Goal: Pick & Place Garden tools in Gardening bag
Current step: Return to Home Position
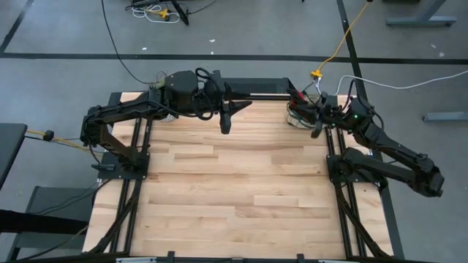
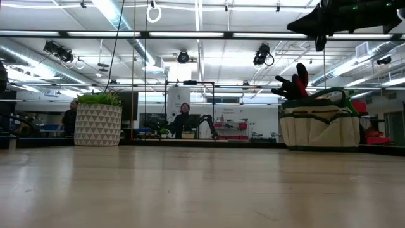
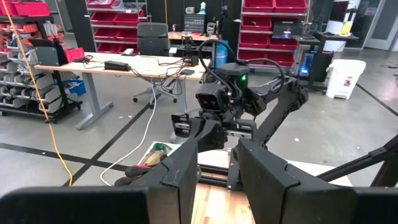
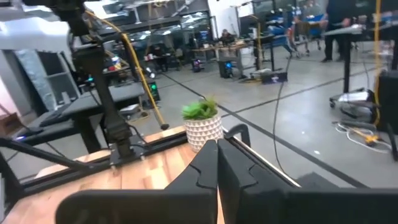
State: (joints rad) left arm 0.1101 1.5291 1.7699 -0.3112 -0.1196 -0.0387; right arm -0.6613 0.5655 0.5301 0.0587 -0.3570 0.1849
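The gardening bag (image 2: 319,126) is sitting far right on the counter (image 2: 190,183), holding the glove (image 2: 296,81), with the plant pot (image 2: 98,125) standing far left.

Upright at the far right of the low view: small soft beige canvas tote with green trim (image 2: 319,126), side pockets facing forward, a green loop handle arching over its open top. Poking out of the mouth at the tote's left end: black glove with red cuff (image 2: 295,81), dark fingers splayed up and to the left. Same tote in the upper right of centre of the high view (image 1: 295,117), largely covered, only a pale rim showing. Lower left of centre in the left wrist view: tote (image 3: 160,151), glove (image 3: 134,172) draped over its rim.
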